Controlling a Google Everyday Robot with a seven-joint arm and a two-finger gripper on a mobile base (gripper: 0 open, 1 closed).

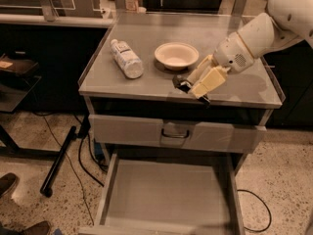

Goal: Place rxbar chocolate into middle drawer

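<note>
My gripper (195,88) hangs over the front edge of the grey counter (146,84), right of centre, just in front of the bowl. It is shut on the rxbar chocolate (182,83), a small black bar whose end sticks out to the left between the cream fingers (209,80). The bar is lifted off the counter top. The middle drawer (166,190) stands pulled open below, its flat grey floor bare, directly under and in front of the gripper.
A white bowl (176,55) sits on the counter behind the gripper. A clear plastic bottle (126,58) lies on its side to the left. A closed drawer front with a dark loop handle (175,132) is above the open drawer. Cables and a black pole lie on the floor at left.
</note>
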